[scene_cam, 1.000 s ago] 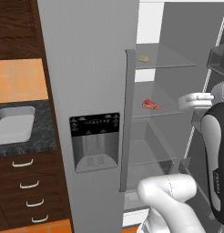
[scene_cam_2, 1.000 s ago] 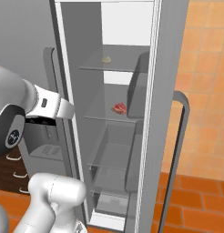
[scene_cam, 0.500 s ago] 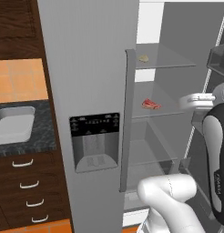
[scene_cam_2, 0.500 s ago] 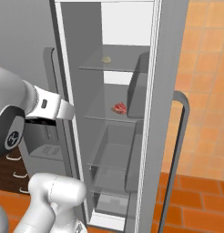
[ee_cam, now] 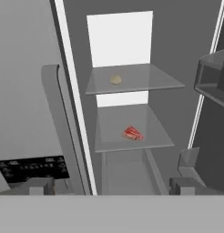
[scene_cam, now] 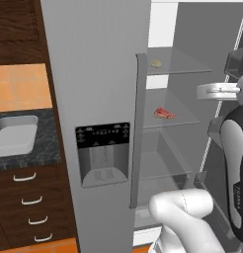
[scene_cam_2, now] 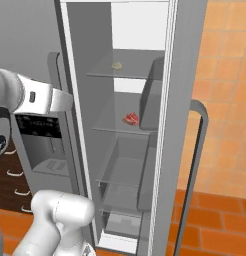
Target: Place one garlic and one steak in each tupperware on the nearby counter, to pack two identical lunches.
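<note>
The fridge stands open. A small pale garlic [ee_cam: 115, 80] lies on its upper glass shelf, also seen in the base views [scene_cam: 156, 63] [scene_cam_2: 116, 65]. One shelf lower lies a red steak [ee_cam: 132, 133] [scene_cam: 163, 113] [scene_cam_2: 130, 119]. My gripper [ee_cam: 111, 186] hangs in front of the fridge opening, well short of both shelves, open wide with nothing between its fingertips [ee_cam: 39, 185]. The black speckled counter [scene_cam: 46, 148] is at the left, beside the fridge. One tupperware is in view.
The closed left fridge door with its dispenser panel [scene_cam: 102, 154] stands between the counter and the open compartment. The tupperware stands on the counter above drawers. The open right door with its bins [ee_cam: 213, 77] and long handle [scene_cam_2: 197, 165] flanks the shelves.
The arm's forward end has lifted a little in both base views. The garlic, the steak and the fridge have not moved.
</note>
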Controlling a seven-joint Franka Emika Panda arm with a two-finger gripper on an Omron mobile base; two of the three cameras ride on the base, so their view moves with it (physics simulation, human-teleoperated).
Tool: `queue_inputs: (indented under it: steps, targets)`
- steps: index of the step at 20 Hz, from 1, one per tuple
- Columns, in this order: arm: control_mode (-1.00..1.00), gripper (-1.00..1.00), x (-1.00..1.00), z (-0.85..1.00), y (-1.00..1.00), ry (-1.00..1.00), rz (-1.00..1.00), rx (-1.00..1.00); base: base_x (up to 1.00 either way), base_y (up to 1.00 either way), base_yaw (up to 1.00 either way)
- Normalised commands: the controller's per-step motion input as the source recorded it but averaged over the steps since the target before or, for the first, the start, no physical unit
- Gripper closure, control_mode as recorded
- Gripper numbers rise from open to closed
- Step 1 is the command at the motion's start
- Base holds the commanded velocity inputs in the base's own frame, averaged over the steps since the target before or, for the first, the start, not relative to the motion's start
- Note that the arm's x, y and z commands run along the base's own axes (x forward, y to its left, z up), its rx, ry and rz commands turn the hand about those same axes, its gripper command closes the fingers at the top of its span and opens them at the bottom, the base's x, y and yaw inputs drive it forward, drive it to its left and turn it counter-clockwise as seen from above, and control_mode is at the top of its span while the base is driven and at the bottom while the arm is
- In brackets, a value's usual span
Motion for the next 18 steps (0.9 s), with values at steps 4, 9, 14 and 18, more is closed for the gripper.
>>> queue_inputs:
  steps: [4,9,14,18]
  targets:
    - [-1.00,-1.00,0.16,0.56,-0.04,-0.01,0.00,0.05,0.00,0.00,0.00]
    - [-1.00,-1.00,0.64,0.10,-0.10,0.09,0.00,0.00,0.00,0.00,0.00]
    - [-1.00,-1.00,0.72,-0.02,-0.33,0.11,0.00,0.00,0.00,0.00,0.00]
    - [-1.00,-1.00,0.66,-0.17,-0.25,0.01,0.00,-0.01,0.00,0.00,0.00]
